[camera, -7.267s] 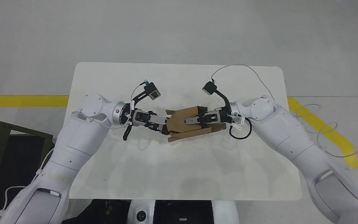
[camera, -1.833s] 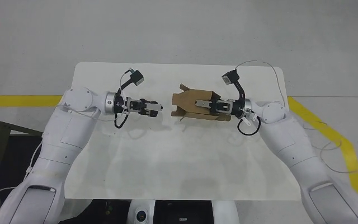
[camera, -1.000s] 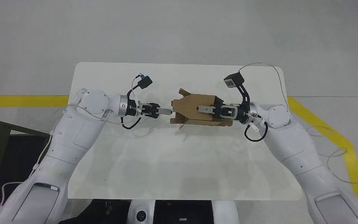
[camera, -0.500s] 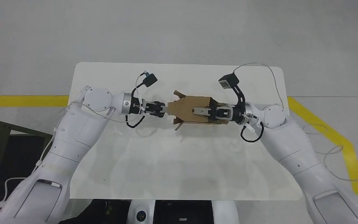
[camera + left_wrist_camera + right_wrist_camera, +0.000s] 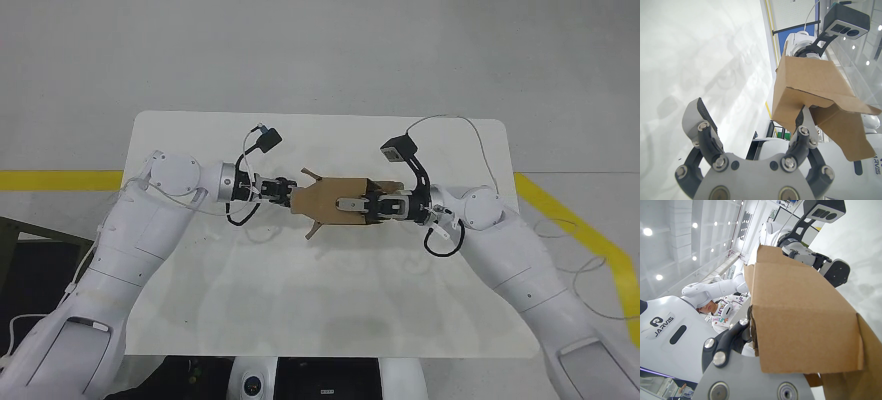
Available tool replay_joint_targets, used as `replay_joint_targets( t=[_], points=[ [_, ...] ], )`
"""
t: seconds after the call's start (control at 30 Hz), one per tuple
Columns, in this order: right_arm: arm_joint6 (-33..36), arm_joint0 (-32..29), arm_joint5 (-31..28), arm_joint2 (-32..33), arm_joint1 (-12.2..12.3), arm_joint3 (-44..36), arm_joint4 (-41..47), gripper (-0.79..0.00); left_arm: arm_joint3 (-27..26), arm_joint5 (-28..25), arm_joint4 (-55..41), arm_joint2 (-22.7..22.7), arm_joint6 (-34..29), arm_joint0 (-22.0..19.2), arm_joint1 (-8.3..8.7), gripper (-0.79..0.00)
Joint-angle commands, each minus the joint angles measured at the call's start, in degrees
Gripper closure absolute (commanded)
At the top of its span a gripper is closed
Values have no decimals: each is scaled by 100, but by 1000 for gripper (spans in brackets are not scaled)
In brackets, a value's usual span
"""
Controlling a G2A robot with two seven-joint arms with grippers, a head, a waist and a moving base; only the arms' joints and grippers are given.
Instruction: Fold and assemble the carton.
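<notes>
Carton [image 5: 335, 197], held at centre of the top view over the white table [image 5: 200, 300], is judged opened into a sleeve with its end flaps not yet folded; right gripper [image 5: 352, 204] is clamped on its wall, left gripper [image 5: 287, 187] jaws are spread, one finger at an end flap.
</notes>
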Motion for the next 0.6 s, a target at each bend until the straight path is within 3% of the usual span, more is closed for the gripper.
replay_joint_targets(
  t=[0.0,0.57],
  points=[
    [-4,10,-4,-27,-4,-2,1,0,8,-4,-3,3,-1,-5,-2,-785],
    [-223,122,-223,-68,-27,279,113,0,143,-71,-15,-41,-7,-8,8,-785]
  ],
)
